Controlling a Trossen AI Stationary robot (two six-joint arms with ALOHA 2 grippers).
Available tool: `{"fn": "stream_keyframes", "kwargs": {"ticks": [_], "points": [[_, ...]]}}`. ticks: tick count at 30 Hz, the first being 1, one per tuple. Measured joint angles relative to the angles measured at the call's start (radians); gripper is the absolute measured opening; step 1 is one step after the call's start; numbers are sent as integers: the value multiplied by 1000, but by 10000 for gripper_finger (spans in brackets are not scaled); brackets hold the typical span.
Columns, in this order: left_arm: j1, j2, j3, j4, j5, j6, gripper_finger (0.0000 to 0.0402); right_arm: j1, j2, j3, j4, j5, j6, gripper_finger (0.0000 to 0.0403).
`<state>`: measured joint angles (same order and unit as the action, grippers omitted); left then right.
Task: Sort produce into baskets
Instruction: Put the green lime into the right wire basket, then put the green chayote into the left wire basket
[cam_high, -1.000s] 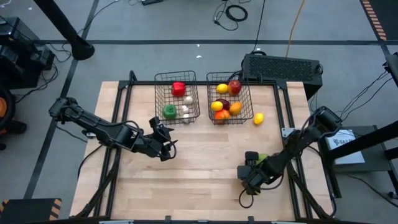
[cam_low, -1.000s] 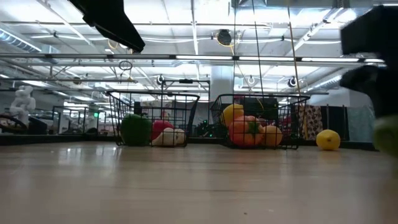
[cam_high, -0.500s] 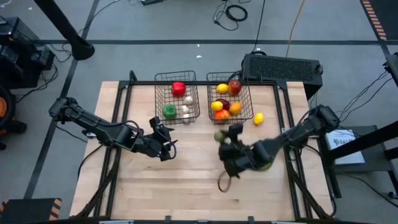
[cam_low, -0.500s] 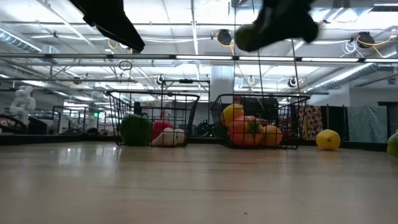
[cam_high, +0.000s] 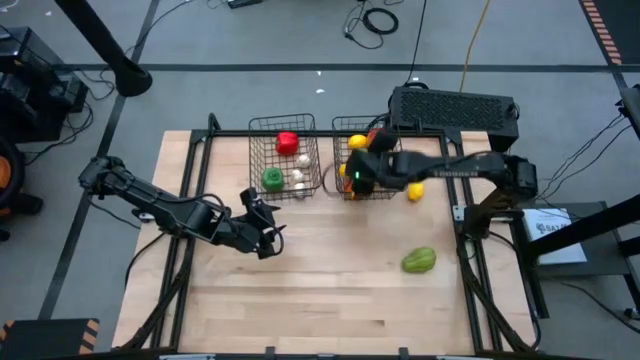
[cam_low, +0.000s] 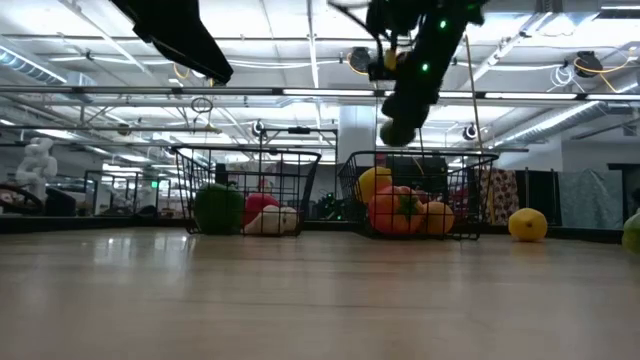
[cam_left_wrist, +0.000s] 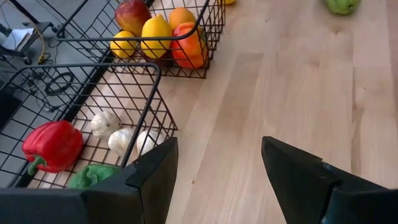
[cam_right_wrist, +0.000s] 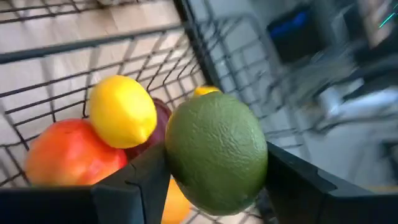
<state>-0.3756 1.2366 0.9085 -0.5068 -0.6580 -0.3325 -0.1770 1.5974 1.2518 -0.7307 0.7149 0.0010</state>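
- since half a second ago your right claw (cam_high: 358, 176) has swung from mid-table up over the right basket (cam_high: 392, 190), carrying its round green fruit (cam_right_wrist: 216, 151) along; the left arm has not shifted.
- your right claw is pinching that green fruit between both dark fingers (cam_right_wrist: 138, 180), which press its two sides; the skin is dull green and finely pebbled.
- in the low view the fruit (cam_low: 398, 130) hangs above the basket rim, clear of the pile below.
- under it sit a smooth yellow lemon (cam_right_wrist: 122, 111), an orange-red glossy piece (cam_right_wrist: 69, 157) and something dark red between them, all inside the thin black wire grid.
- your left claw (cam_high: 268, 232) rests spread and holding nothing, high over the pale wooden table (cam_high: 310, 290), near the left basket (cam_high: 259, 170).
- that left basket holds a shiny red pepper (cam_left_wrist: 53, 144), a green piece (cam_left_wrist: 93, 176) and three small whitish bulbs (cam_left_wrist: 122, 140).
- one lemon (cam_high: 415, 189) lies on the table just beside the right basket, and a lumpy green pepper (cam_high: 419, 260) lies well apart toward the right front.
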Motion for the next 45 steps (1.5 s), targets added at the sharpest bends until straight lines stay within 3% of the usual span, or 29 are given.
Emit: {"fn": "stream_keyframes", "kwargs": {"ticks": [8, 18, 29, 33, 38, 42, 45], "points": [[0, 0, 0, 0, 3, -27, 237, -160, 0, -9, 65, -191, 65, 212], [0, 0, 0, 2, 40, -30, 237, -203, 0, -148, 220, -199, 78, 241], [0, 0, 0, 5, 41, -30, 237, -200, 0, -157, 250, -264, 84, 266], [0, 0, 0, 5, 41, -30, 237, -184, -55, -151, 182, -210, 108, 264], [0, 0, 0, -1, 41, -29, 237, -65, -252, -146, 78, -181, 239, 245], [0, 0, 0, 0, 42, -29, 237, 40, -371, -152, -120, -77, 387, 228], [0, 4, 0, 6, 42, -29, 237, 116, -423, -153, -316, -58, 548, 217]]}}
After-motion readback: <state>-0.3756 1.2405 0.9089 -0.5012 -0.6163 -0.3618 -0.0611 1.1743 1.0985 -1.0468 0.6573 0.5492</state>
